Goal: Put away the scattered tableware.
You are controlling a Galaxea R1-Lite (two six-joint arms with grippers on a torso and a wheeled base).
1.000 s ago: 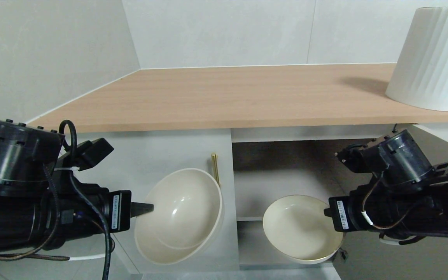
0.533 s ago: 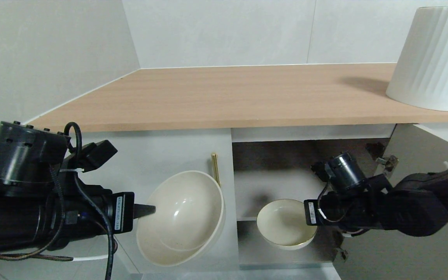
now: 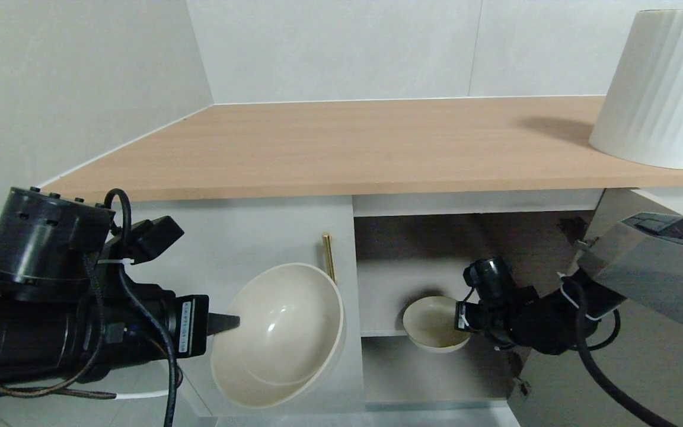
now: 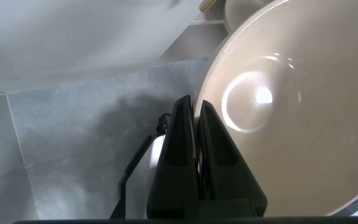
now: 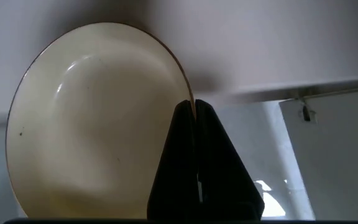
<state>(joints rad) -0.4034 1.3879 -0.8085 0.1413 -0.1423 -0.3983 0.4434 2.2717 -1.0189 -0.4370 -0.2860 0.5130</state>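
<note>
The left gripper [image 3: 227, 322] has its jaws clenched on the rim of a large, deep cream ceramic bowl [image 3: 282, 332]. The bowl is held tilted on edge, hollow towards the head camera, in front of the closed white cupboard door [image 3: 246, 237] and just beside its slim brass handle [image 3: 328, 255]. The right gripper [image 3: 461, 314] is inside the open cupboard compartment [image 3: 412, 261] beneath the wooden tabletop [image 3: 347, 148]. Its jaws pinch the rim of a smaller shallow cream bowl [image 3: 432, 323] at the level of the inner shelf [image 3: 380, 335]. Whether that bowl touches the shelf cannot be told. A white ribbed cylinder [image 3: 661, 89] stands at the tabletop's right end.
</note>
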